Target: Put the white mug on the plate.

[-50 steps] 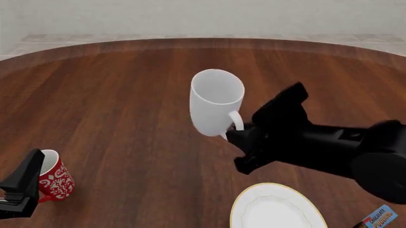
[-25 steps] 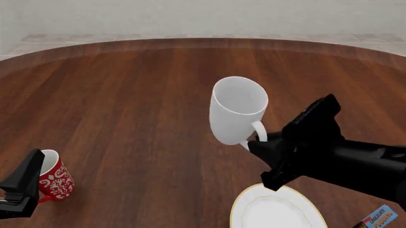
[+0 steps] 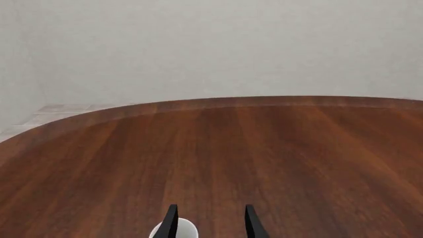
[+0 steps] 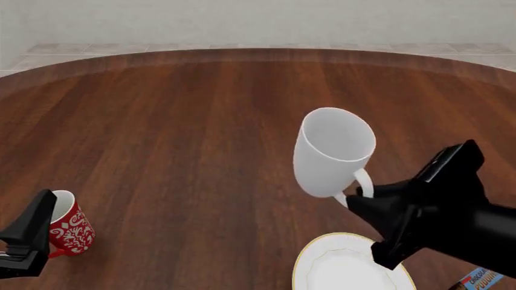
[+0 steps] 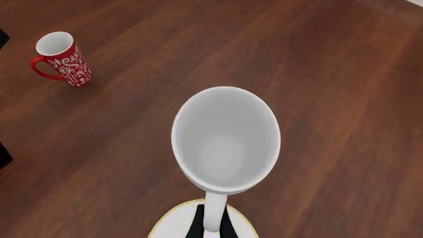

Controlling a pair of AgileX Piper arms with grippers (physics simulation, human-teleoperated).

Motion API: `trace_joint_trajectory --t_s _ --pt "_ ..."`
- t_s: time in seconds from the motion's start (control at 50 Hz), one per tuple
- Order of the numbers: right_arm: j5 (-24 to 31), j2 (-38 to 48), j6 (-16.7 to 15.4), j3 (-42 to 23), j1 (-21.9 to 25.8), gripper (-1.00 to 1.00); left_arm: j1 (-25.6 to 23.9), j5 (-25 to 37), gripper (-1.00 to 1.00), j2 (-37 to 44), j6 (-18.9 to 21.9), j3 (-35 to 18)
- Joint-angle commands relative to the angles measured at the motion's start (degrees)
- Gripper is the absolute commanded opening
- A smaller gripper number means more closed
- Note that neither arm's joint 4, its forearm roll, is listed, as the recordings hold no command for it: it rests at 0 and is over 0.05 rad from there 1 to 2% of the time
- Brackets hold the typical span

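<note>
The white mug (image 4: 330,154) hangs in the air, tilted, held by its handle in my right gripper (image 4: 361,198), which is shut on the handle. In the right wrist view the white mug (image 5: 225,141) shows its empty inside, with my right gripper (image 5: 211,229) pinching the handle. The plate (image 4: 305,257), white with a gold rim, lies at the near edge just below and right of the mug; its rim also shows in the right wrist view (image 5: 165,225). My left gripper (image 4: 36,225) is open at the near left, empty, beside the red mug.
A red mug with white floral pattern (image 4: 69,229) stands at the near left, also in the right wrist view (image 5: 63,59); its white rim (image 3: 185,230) shows low between my left fingers. A blue pudding box (image 4: 481,279) lies right of the plate. Brown round wooden table (image 4: 161,121).
My right gripper has carried the white mug to the right and nearer, toward the plate. The left arm and the red mug have not moved.
</note>
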Motion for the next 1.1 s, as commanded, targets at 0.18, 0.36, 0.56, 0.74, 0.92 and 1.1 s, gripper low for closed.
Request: trace_joint_trajectory --t_s 0.18,0.36,0.56,0.74,0.92,1.1 --pt "6.1 -8.9 -0.3 2.5 -1.1 -1.00 0.0 0.2 1.00 -0.2 0.0 0.0" --pt "8.4 -12.6 -1.1 3.8 -1.4 -1.00 0.0 0.2 1.00 -0.2 0.0 0.0" --pt "11.9 -17.0 -0.8 5.0 -1.2 -1.00 0.0 0.2 1.00 -0.2 0.0 0.0" --pt "14.7 -19.5 -0.9 5.6 -1.0 -1.00 0.0 0.2 1.00 -0.2 0.0 0.0" --pt "17.2 -21.7 -1.1 5.9 -0.9 -1.00 0.0 0.2 1.00 -0.2 0.0 0.0" --pt "19.4 -23.6 -0.5 6.5 -0.8 -1.00 0.0 0.2 1.00 -0.2 0.0 0.0"
